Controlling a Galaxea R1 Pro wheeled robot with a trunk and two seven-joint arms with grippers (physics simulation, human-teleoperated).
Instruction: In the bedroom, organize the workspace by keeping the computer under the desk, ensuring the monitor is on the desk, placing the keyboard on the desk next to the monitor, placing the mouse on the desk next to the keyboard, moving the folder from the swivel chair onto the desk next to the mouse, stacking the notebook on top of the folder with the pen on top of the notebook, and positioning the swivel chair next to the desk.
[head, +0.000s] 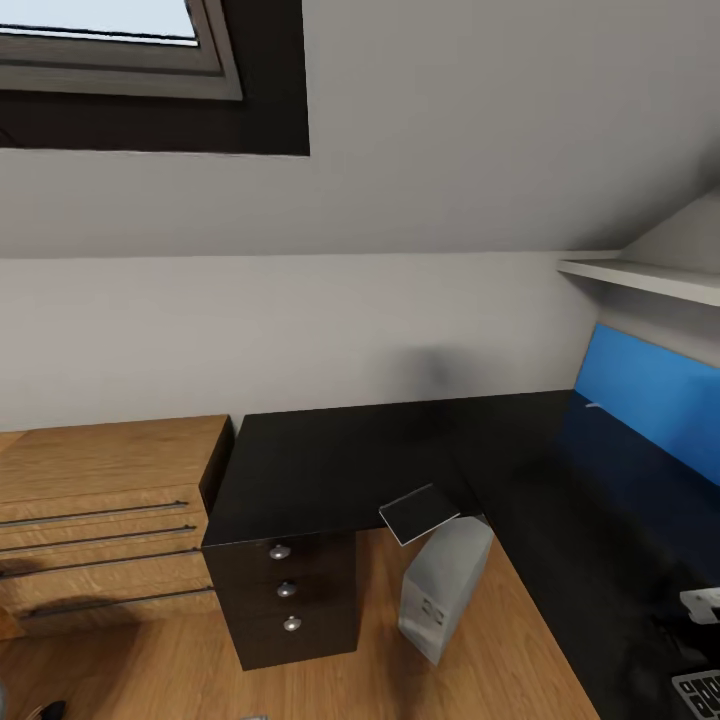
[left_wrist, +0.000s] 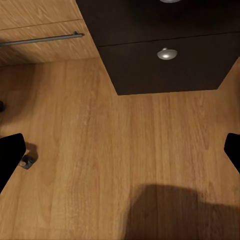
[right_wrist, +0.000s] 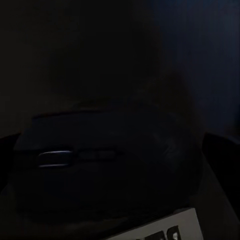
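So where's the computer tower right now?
In the head view the computer stands tilted on the wooden floor, right of the dark drawer unit, tucked against the black desk edge.

desk (head: 340, 460): matt black | dresser (head: 100, 500): grained wood | drawer knobs (left_wrist: 166, 53): shiny metal

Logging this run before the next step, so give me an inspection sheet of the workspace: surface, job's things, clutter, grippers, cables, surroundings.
Surface: black L-shaped desk, mostly bare.
Job's things: grey computer on the floor, tilted, beside the drawer unit; monitor not clearly seen; keyboard corner at the desk's near end; dark mouse close under the right wrist camera.
Clutter: flat dark panel at the desk edge, identity unclear.
Grippers: left gripper open above wooden floor; right cannot tell.
Cables: nothing seen.
Surroundings: wooden dresser, window, wall shelf.
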